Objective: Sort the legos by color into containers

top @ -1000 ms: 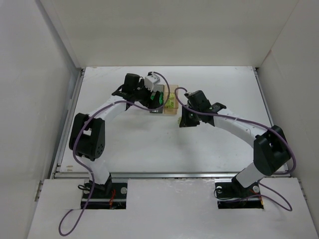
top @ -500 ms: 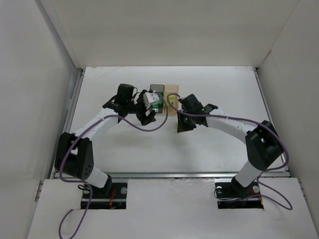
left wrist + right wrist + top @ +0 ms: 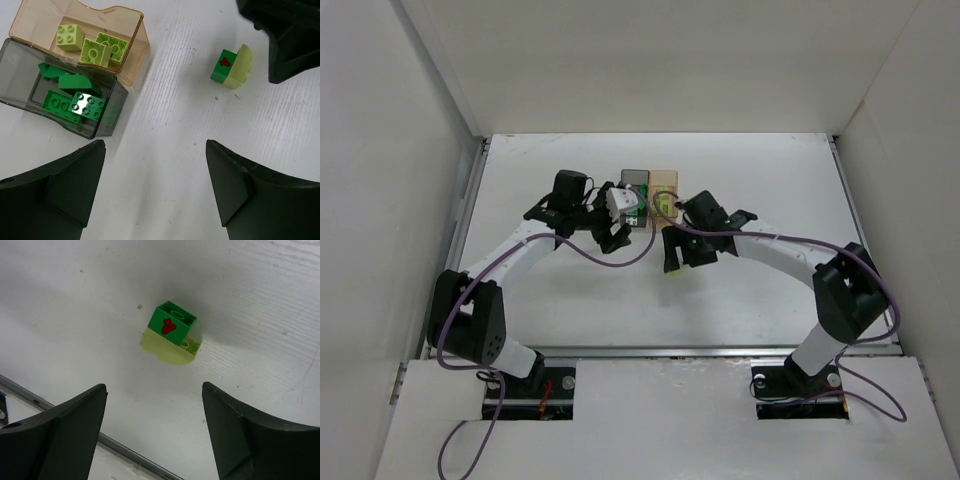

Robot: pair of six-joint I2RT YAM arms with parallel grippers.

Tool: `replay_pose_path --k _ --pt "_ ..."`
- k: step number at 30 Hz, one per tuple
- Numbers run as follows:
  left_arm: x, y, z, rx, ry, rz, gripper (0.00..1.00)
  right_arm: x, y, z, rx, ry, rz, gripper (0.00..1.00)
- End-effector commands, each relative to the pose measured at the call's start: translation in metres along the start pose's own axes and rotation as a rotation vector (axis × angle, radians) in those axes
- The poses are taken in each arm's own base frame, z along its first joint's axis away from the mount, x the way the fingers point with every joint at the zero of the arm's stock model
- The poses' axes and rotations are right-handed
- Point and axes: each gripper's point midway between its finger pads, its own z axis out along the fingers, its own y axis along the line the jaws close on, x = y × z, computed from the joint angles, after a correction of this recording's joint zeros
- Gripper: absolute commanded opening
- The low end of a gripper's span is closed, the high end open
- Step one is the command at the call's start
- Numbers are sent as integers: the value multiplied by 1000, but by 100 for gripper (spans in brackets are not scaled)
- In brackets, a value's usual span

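A dark green lego with a red mark, stuck on a pale yellow-green one [image 3: 172, 332], lies on the white table [image 3: 260, 300] just beyond my right gripper [image 3: 154, 385], which is open and holds nothing. The left wrist view shows the same pair [image 3: 231, 66] to the right of the containers. The smoky grey bin [image 3: 107, 120] holds several dark green legos [image 3: 70, 100]. The orange-tan bin [image 3: 135, 65] holds three pale yellow-green legos [image 3: 95, 50]. My left gripper [image 3: 155, 145] is open over bare table, near the bins. From above, both grippers [image 3: 610, 238] [image 3: 672, 252] sit in front of the bins [image 3: 634, 178] [image 3: 664, 180].
White walls [image 3: 430, 150] enclose the table on the left, back and right. A metal rail [image 3: 125, 450] runs along the near edge, close to the right gripper. Purple cables [image 3: 620, 255] trail from both arms.
The right gripper has opened and let the joined green and pale lego down onto the table. The left arm pulled back from over the bins, then stayed still.
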Motion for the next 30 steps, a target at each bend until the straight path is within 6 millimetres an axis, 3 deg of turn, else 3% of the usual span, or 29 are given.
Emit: replay_pose_path --k 1,5,6,9,12,16,28,30 --pt "-14 0 -7 -9 -40 51 78 -28 16 -37 -25 -122 -59 82" --pt "-11 -2 -5 -2 -46 42 78 -40 11 -37 37 -112 -63 83" --pt "-11 -3 -5 -2 -46 31 78 -34 5 -23 61 -54 -55 83" --pt "-14 -3 -5 2 -57 28 78 -38 3 -6 104 -15 12 83" --pt "-15 0 -8 -21 -53 24 78 -45 -1 0 137 -38 53 83" --pt "-10 -6 -10 -18 -48 19 78 -53 -8 15 188 -49 102 74" --pt "-9 -8 -10 -23 -55 17 78 -50 -6 40 165 -10 105 71" --pt "-5 -10 -9 -18 -49 11 78 -47 -9 48 173 7 97 65"
